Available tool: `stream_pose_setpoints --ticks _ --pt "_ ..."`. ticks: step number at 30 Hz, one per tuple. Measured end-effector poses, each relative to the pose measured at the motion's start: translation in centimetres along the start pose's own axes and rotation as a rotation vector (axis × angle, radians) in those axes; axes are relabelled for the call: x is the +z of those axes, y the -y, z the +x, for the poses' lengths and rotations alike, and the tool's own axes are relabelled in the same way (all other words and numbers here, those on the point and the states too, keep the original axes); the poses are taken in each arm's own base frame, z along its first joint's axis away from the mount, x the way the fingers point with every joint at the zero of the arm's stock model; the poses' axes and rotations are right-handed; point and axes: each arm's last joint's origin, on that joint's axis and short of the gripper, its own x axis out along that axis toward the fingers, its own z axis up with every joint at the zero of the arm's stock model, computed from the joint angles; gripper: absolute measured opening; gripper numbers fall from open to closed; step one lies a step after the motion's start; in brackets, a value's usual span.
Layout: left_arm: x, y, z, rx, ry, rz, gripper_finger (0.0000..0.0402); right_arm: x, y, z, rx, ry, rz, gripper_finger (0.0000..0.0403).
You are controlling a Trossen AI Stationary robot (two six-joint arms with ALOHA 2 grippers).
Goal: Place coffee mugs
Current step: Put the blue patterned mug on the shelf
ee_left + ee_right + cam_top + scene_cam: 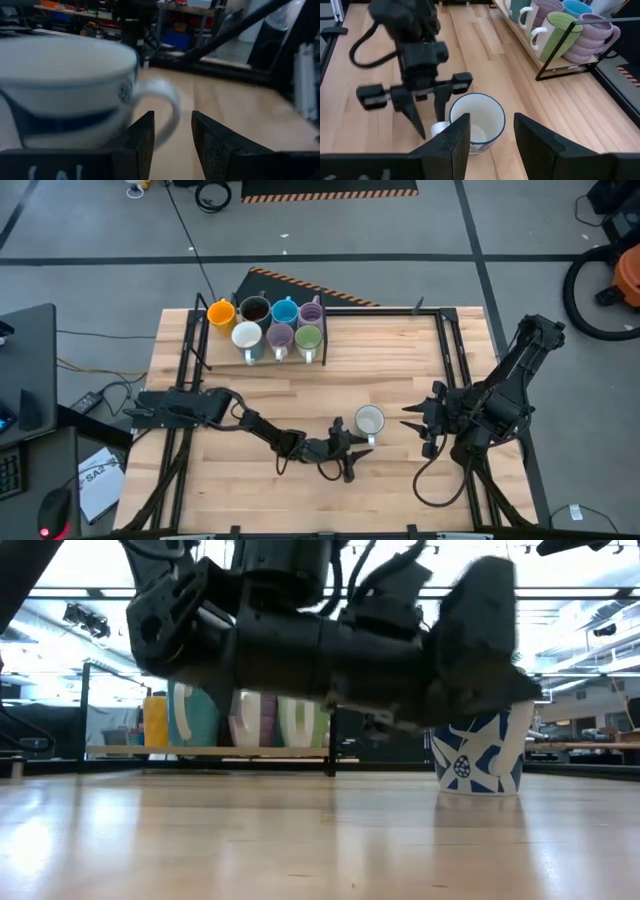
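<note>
The worktop (400, 360) is a pale wooden butcher-block top with a dark metal frame running along its edges; around it lies a grey concrete floor, with a dark desk off the left edge and a hazard-striped mat past the far edge. The low view looks across the wood into a bright room with shelving and ceiling lights.

The left arm (200, 408) reaches in from the left edge along the near side; its left gripper (352, 448) sits near the middle of the near edge. Its fingers (140, 145) stand partly open on either side of the handle of the white mug (370, 421), gripping nothing. The right arm (500, 395) waits by the right edge, the right gripper (412, 418) pointing at the same mug, fingers (452, 142) apart and empty.

Seven mugs (270, 325) stand clustered in a wire rack at the far edge toward the left corner: orange, dark brown, blue, lilac, teal, lilac and green.

The white mug stands upright and alone toward the near edge, about midway along it. It is round, white inside, with a blue rim line and bold blue patches and a dotted blue oval on its side (480, 762); its white loop handle (160, 107) points toward the left gripper.
</note>
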Motion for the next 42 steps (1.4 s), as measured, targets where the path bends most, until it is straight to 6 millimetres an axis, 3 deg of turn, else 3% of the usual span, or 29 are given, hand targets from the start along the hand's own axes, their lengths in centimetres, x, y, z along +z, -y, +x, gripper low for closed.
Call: stream_pose_setpoints --ticks 3,15,29,37,42 --pt "-0.8 0.6 0.4 0.029 0.007 0.031 0.0137 0.0 0.0 0.0 0.001 -0.001 -0.002 0.0157" --pt "-0.5 0.5 1.9 0.057 0.036 0.040 0.0135 0.0 -0.1 0.0 0.017 -0.008 0.014 0.0157" --pt "-0.2 0.1 2.1 0.075 0.047 -0.023 0.0033 0.0 -0.2 0.0 0.034 -0.020 0.020 0.0157" --pt "-0.2 0.6 1.9 0.089 0.045 0.017 0.0029 0.0 -0.3 0.0 0.042 -0.025 0.024 0.0157" --pt "-0.6 1.7 1.1 0.082 0.023 0.163 0.0025 0.0 -0.3 0.0 0.044 -0.028 0.023 0.0157"
